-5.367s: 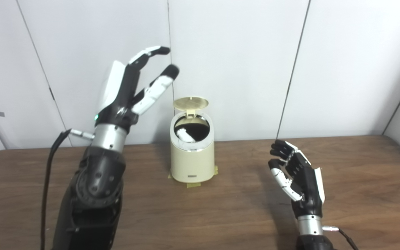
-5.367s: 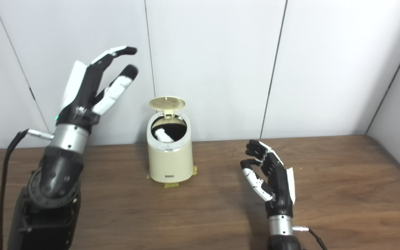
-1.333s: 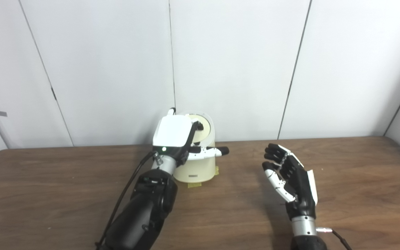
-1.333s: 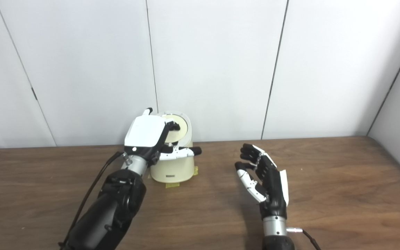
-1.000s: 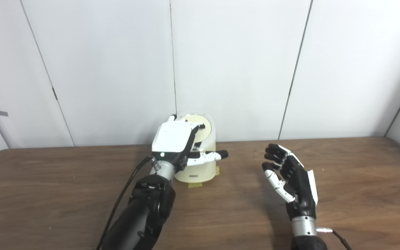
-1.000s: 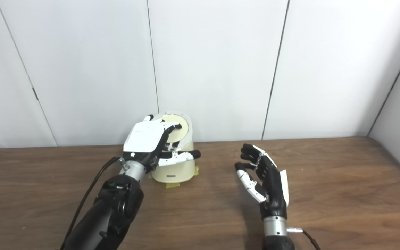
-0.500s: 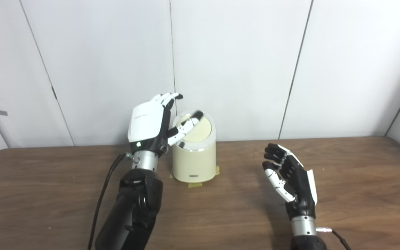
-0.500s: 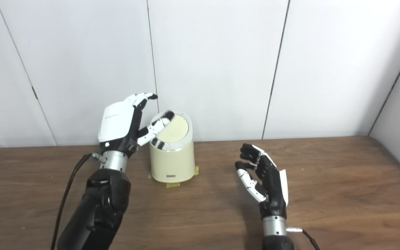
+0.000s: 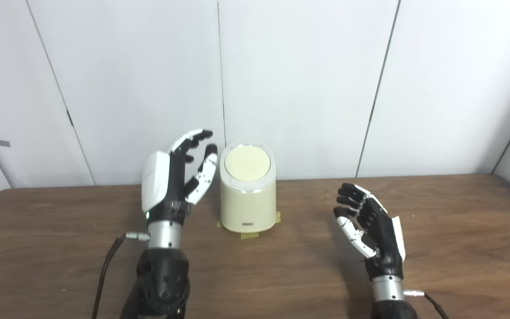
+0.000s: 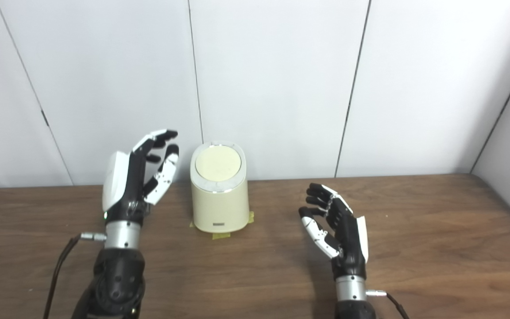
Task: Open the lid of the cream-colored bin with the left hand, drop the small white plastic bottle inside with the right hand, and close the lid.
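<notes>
The cream-colored bin (image 9: 248,204) stands at the back middle of the wooden table (image 9: 281,274), its round lid (image 9: 246,163) lying flat and closed on top. The small white bottle is hidden from view. My left hand (image 9: 171,179) is upright just left of the bin, open, fingers apart, touching nothing. My right hand (image 9: 372,229) is upright to the bin's right, well apart from it, open and empty with the fingers slightly curled.
Yellow tape tabs (image 9: 249,235) stick out under the bin's base. White wall panels (image 9: 299,79) rise right behind the table's back edge. A black cable (image 9: 104,274) trails from the left wrist over the table.
The lid, standing open 5.4 s ago with the bottle showing inside, is now closed. My left hand pressed it down, then lifted off and drew back to the left. The right hand stayed put.
</notes>
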`<state>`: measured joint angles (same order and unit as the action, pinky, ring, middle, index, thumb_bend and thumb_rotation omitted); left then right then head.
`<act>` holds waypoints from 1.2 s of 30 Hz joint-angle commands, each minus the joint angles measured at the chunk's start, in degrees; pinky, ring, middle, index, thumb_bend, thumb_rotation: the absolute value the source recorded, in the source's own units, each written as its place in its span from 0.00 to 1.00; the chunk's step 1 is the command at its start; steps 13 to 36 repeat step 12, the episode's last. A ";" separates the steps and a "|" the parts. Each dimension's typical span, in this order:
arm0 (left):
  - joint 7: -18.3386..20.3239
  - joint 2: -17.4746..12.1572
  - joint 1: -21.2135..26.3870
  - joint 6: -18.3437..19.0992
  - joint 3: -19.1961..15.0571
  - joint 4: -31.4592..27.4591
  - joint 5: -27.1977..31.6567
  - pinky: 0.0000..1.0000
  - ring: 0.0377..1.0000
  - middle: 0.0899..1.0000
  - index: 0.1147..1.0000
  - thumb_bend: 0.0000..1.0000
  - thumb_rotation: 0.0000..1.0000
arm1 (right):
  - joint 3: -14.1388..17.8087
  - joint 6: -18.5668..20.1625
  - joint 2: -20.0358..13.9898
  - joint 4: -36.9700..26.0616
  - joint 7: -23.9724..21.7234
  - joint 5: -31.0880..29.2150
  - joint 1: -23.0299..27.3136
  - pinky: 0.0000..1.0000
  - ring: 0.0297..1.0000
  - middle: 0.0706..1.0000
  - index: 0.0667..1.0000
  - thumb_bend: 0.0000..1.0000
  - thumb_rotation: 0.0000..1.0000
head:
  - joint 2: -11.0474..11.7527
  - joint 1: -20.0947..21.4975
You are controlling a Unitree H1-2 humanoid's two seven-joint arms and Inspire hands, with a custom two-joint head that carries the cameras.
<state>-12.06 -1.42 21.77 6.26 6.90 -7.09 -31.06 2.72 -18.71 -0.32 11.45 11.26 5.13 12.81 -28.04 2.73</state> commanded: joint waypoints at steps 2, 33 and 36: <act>0.70 0.44 -0.52 -5.31 -2.16 -2.00 7.49 0.65 0.74 0.75 0.72 0.18 0.50 | -0.08 -0.17 0.73 -0.97 0.07 0.52 -0.82 0.61 0.69 0.70 0.68 0.22 0.24 | -0.12 0.17; 1.21 0.99 -8.08 -11.60 -6.60 -0.23 18.29 0.66 0.73 0.73 0.70 0.21 0.50 | -0.03 -0.15 0.62 -2.17 0.90 2.48 -1.67 0.60 0.68 0.69 0.68 0.21 0.26 | -1.07 0.33; 1.21 0.99 -8.08 -11.60 -6.60 -0.23 18.29 0.66 0.73 0.73 0.70 0.21 0.50 | -0.03 -0.15 0.62 -2.17 0.90 2.48 -1.67 0.60 0.68 0.69 0.68 0.21 0.26 | -1.07 0.33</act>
